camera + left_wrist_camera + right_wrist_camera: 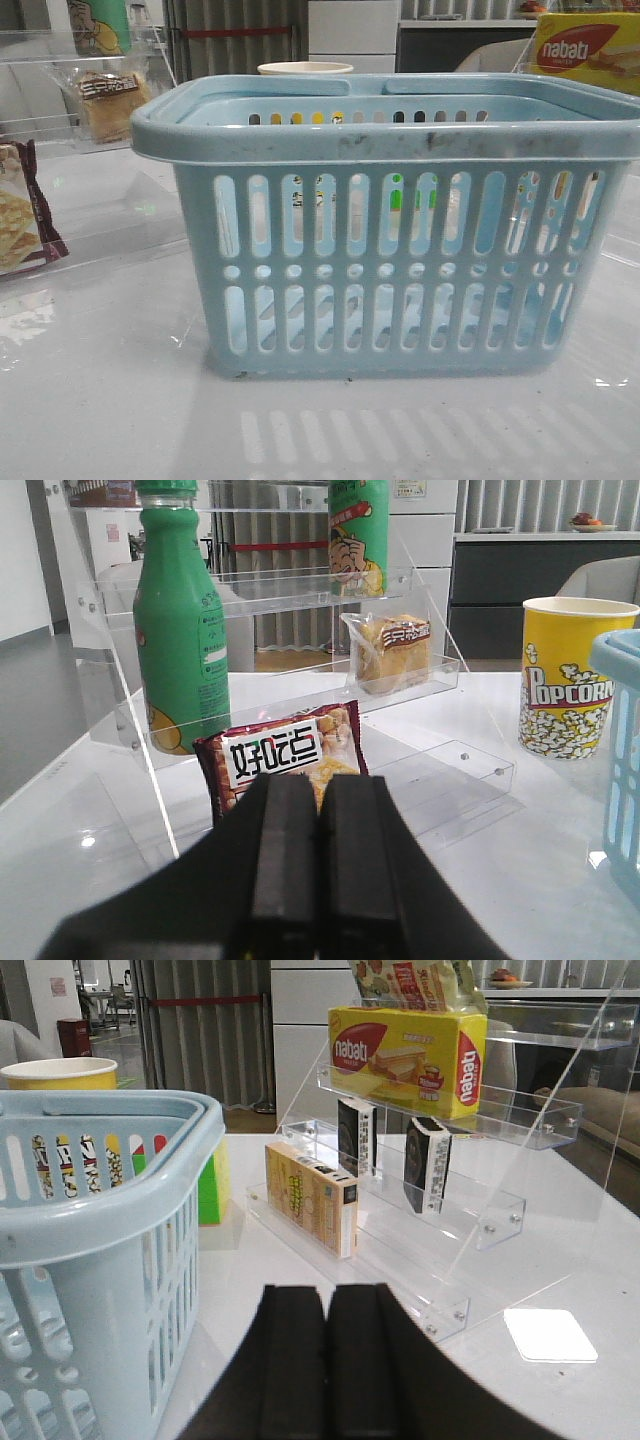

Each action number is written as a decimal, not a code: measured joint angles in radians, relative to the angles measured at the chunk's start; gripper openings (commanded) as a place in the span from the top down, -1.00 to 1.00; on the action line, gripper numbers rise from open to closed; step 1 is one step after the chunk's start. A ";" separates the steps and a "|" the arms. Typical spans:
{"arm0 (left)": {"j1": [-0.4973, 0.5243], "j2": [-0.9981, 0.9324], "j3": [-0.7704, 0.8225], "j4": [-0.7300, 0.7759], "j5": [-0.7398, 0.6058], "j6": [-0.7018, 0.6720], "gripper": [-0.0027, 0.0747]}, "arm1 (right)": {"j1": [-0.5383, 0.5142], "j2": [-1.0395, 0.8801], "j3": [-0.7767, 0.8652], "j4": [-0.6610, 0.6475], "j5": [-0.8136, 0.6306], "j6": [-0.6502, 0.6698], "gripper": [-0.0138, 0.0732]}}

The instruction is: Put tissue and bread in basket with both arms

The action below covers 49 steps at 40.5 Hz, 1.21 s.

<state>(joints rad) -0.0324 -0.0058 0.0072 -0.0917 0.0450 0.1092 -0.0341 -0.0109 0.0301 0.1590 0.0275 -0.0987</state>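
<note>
The light-blue basket [390, 240] stands in the middle of the table and fills the front view; it also shows in the right wrist view [100, 1260]. The bread [392, 652], a clear packet with a dark label, sits on an acrylic shelf step and also shows at the far left of the front view [108, 98]. Two dark tissue packets [356, 1135] [427, 1163] stand on the right acrylic shelf's middle step. My left gripper [320, 800] is shut and empty, short of a cracker bag. My right gripper [326, 1305] is shut and empty beside the basket. Neither gripper shows in the front view.
A maroon-edged cracker bag [285, 755] leans on the left shelf's lowest step, with a green bottle [180, 630] behind it. A popcorn cup [565, 675] stands behind the basket. The right shelf holds a yellow nabati box [405, 1055] and a tan box [310, 1195].
</note>
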 measured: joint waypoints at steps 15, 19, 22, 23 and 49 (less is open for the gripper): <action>0.000 0.000 0.000 0.000 0.000 0.000 0.70 | 0.000 0.000 0.000 0.000 0.000 0.000 0.56; 0.000 0.000 0.000 0.000 0.000 0.000 0.70 | 0.000 0.000 0.000 0.000 0.000 0.000 0.56; 0.000 0.000 0.000 0.000 0.000 0.000 0.70 | 0.000 0.000 0.000 0.000 0.000 0.000 0.56; 0.000 0.000 0.000 0.000 0.000 0.000 0.70 | 0.000 0.000 0.000 0.000 0.000 0.000 0.56; 0.000 0.000 -0.050 -0.002 -0.036 0.000 0.70 | 0.000 0.000 -0.056 0.000 0.036 0.000 0.56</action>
<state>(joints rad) -0.0324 -0.0058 -0.0423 -0.0942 0.0086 0.1092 -0.0341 -0.0109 -0.0257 0.1590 0.0634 -0.0987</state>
